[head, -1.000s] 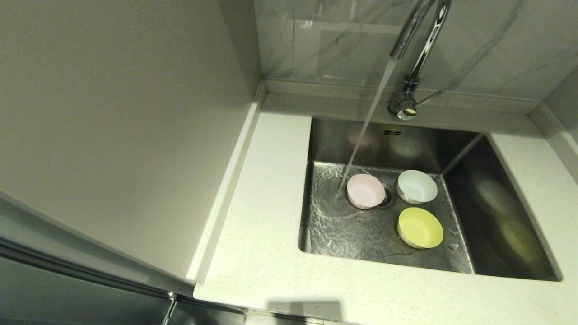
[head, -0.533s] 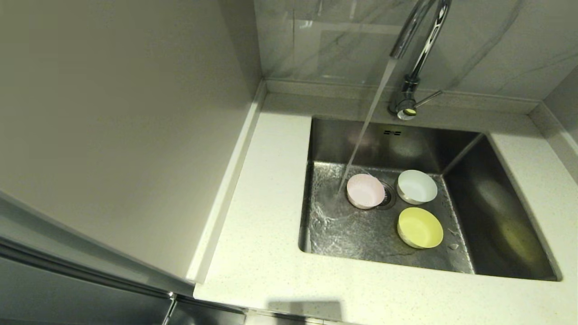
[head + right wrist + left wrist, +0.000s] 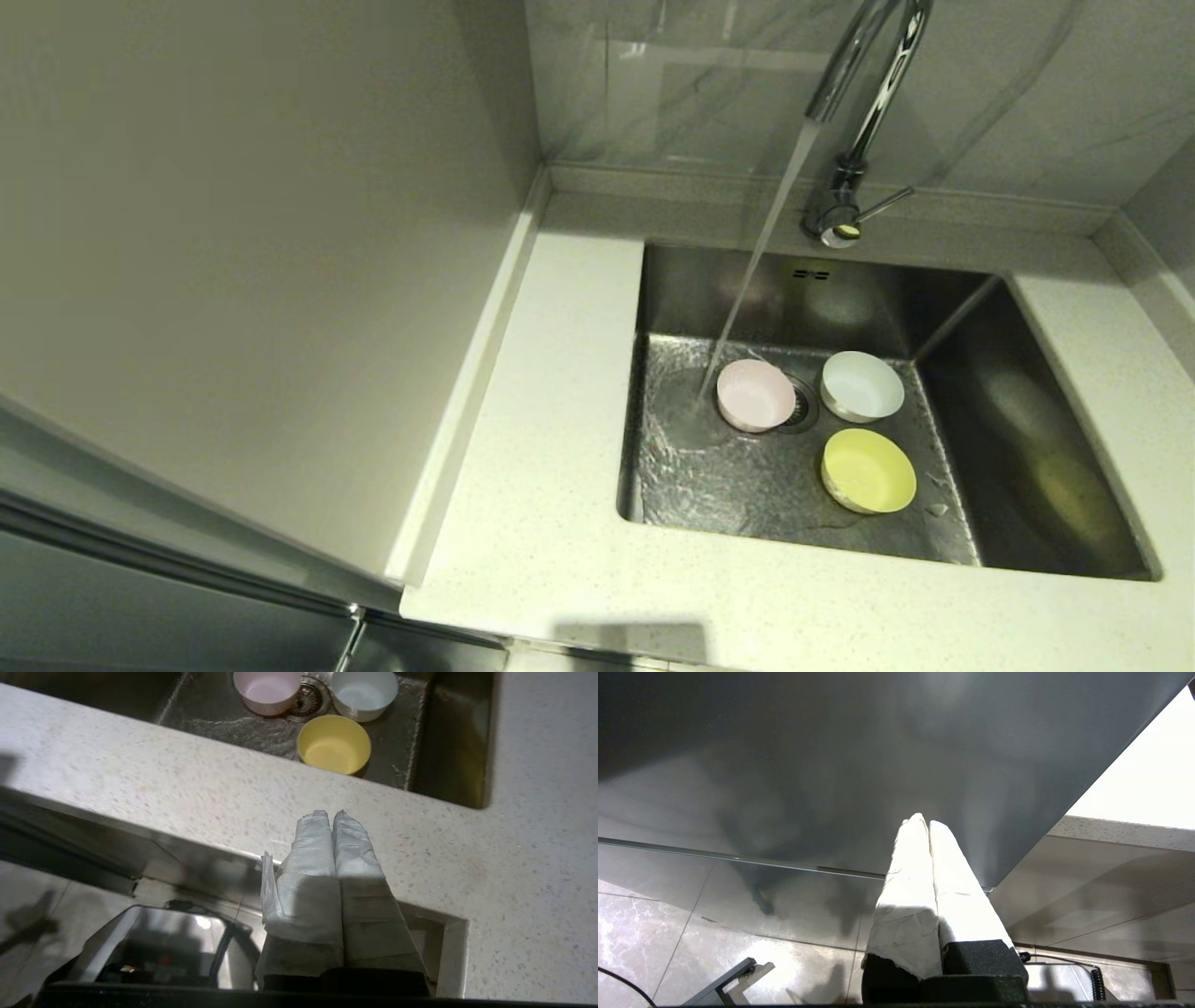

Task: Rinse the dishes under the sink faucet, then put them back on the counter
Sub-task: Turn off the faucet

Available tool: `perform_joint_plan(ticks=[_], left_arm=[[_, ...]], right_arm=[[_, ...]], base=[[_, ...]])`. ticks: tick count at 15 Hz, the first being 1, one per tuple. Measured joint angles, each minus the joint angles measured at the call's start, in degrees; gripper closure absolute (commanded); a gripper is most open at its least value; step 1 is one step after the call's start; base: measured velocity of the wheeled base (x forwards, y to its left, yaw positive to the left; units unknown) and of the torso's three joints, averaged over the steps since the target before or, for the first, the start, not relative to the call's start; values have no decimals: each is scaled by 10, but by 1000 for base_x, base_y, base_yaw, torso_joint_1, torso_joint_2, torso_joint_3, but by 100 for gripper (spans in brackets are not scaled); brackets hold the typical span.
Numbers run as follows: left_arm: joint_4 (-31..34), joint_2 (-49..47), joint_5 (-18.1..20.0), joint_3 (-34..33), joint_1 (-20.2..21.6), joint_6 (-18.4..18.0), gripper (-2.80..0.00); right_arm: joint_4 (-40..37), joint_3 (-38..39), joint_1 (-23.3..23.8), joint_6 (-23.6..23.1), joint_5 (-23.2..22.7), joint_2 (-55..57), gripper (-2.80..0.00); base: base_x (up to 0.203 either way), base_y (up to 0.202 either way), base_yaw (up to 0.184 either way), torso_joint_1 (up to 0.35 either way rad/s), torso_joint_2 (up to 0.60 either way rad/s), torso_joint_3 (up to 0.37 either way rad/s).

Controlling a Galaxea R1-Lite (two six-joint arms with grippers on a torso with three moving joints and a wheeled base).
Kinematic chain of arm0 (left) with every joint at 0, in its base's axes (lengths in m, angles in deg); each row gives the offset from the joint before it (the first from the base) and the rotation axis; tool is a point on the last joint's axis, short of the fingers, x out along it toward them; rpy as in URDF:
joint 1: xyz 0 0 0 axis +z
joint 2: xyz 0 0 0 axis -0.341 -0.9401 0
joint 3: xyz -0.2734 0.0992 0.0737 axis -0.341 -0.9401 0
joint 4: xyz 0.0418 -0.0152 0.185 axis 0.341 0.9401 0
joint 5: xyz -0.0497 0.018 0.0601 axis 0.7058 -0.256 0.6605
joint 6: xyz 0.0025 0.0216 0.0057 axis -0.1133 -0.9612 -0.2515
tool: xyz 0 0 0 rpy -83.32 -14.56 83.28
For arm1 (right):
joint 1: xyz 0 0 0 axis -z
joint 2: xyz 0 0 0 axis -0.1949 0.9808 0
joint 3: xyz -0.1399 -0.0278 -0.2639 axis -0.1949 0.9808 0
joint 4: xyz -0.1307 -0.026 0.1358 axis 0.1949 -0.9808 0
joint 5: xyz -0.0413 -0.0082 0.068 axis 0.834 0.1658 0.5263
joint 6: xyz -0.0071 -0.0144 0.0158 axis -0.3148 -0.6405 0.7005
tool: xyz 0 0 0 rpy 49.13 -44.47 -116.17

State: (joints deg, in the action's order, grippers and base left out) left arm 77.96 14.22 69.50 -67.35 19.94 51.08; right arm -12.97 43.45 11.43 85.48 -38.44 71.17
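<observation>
Brushed steel sink (image 3: 1027,439), glossy chrome faucet (image 3: 864,84), speckled stone worktop (image 3: 541,467), matt bowls (image 3: 866,469).

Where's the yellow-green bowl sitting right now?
In the head view the small round yellow-green bowl stands upright on the stainless-steel sink floor, nearest the robot, just in front of the white bowl.

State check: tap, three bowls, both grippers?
sink faucet: running, stream lands on the sink floor beside the pink bowl
pink bowl: upright, by the drain
white bowl: upright in sink
yellow-green bowl: upright in sink
left gripper: shut, empty, below counter
right gripper: shut, empty, over counter's front edge
</observation>
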Motion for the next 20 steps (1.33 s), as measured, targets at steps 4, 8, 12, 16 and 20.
perform_joint_plan(ticks=[4, 8, 12, 16, 20], left_arm=[[0, 0, 0, 0, 0, 0, 0], [0, 0, 0, 0, 0, 0, 0], [0, 0, 0, 0, 0, 0, 0], [0, 0, 0, 0, 0, 0, 0], [0, 0, 0, 0, 0, 0, 0]], right_arm=[[-49, -169, 14, 37, -63, 211, 0], [-91, -354, 20, 83, -63, 433, 0], [61, -436, 19, 94, 13, 642, 0], [251, -523, 2, 103, 76, 780, 0], [262, -617, -6, 128, 80, 850, 0]], base=[[0, 0, 0, 0, 0, 0], [0, 0, 0, 0, 0, 0], [0, 0, 0, 0, 0, 0], [0, 0, 0, 0, 0, 0], [0, 0, 0, 0, 0, 0]])
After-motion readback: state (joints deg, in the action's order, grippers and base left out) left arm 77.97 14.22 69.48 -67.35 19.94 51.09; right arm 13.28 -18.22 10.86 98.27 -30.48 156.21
